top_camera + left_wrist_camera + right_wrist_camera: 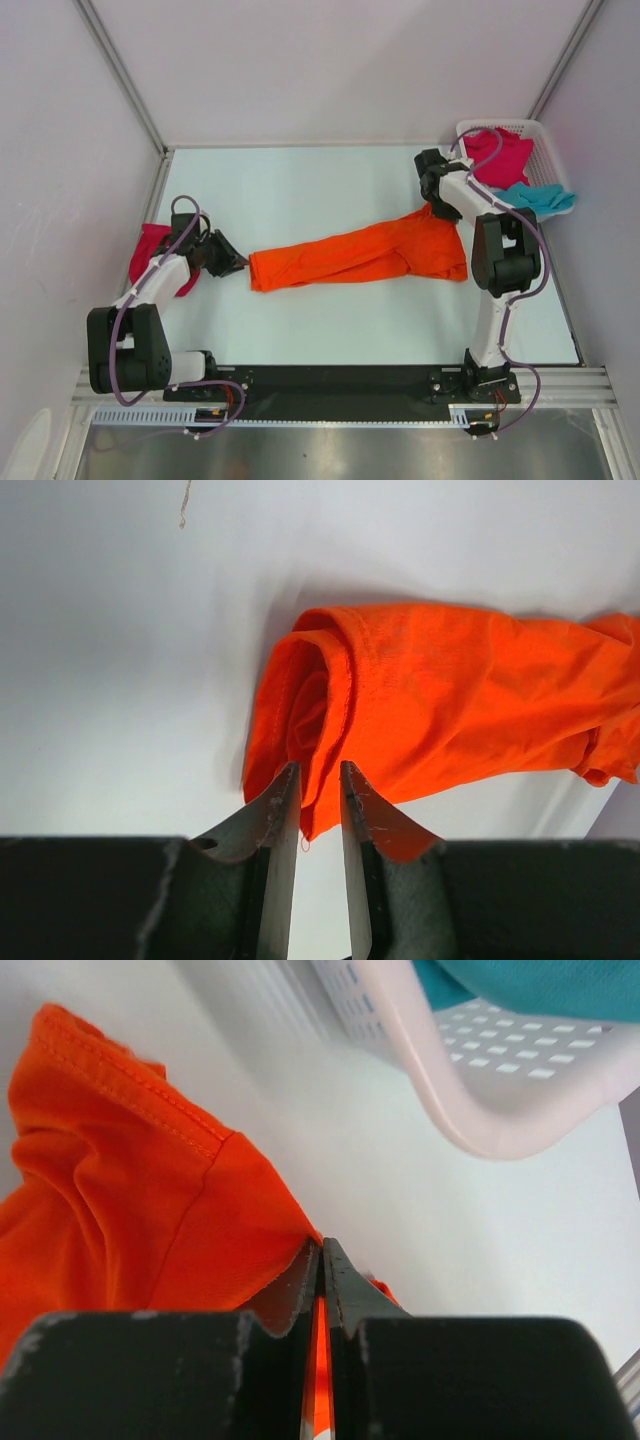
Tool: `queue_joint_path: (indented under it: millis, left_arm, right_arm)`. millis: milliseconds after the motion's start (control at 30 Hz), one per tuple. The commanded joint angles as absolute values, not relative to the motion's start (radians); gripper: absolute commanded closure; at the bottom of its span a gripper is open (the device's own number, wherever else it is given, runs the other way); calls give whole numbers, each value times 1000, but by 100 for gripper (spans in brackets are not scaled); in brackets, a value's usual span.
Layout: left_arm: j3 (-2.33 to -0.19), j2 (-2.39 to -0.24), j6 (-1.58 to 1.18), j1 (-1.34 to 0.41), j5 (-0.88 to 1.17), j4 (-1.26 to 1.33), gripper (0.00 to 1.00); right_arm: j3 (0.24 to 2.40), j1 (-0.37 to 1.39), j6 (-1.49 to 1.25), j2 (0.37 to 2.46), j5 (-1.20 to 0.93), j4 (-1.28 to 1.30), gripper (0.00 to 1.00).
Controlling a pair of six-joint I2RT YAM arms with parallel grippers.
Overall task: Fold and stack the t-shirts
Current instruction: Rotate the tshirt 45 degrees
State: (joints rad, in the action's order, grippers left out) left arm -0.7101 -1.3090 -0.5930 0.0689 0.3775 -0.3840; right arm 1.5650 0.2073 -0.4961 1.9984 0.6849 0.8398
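Observation:
An orange t-shirt (pixel 360 255) lies stretched out in a long band across the middle of the table. My left gripper (pixel 235 264) is at its left end, low over the table. In the left wrist view the fingers stand a little apart, with the shirt's rolled edge (pixel 450 700) lying on the table beyond the tips of the left gripper (pixel 318 770). My right gripper (pixel 437 207) is shut on the shirt's far right corner (pixel 130 1190), with cloth pinched in the right gripper (pixel 321 1245). A magenta t-shirt (pixel 150 250) lies crumpled under the left arm.
A white lattice basket (pixel 530 130) (pixel 480 1080) stands at the back right corner, close to the right gripper. It holds a second magenta t-shirt (pixel 497 157) and a teal t-shirt (pixel 540 197) that drapes over its rim (pixel 540 985). White walls close in on both sides.

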Motion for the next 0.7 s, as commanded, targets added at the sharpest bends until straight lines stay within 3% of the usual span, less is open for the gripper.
queue_joint_path:
  millis: [0,167,233,333,533,667]
  left_arm:
    - [-738,-1301,-571,80,380,-385,73]
    - [-738,-1298,-566,83,379,-388,73]
    - [-739,-1296,-566,84,379,-388,73]
    - [-739,-1296,-569,84,380,-388,73]
    - [-741,-1308,-589,84,387,-371,72]
    - [-749,-1322,-604,80,431,-337,63]
  right_arm:
    - [1623,193,-505,2034,753,861,92]
    - [1624,195,-506,2048,739,868,87]
    - [1625,193,-506,2042,732,870,74]
    - [1628,198,-508,2026,727,877,66]
    - [1684,229,-497,1967,749,916,62]
    - [1750,265,-494,1925,762,969,61]
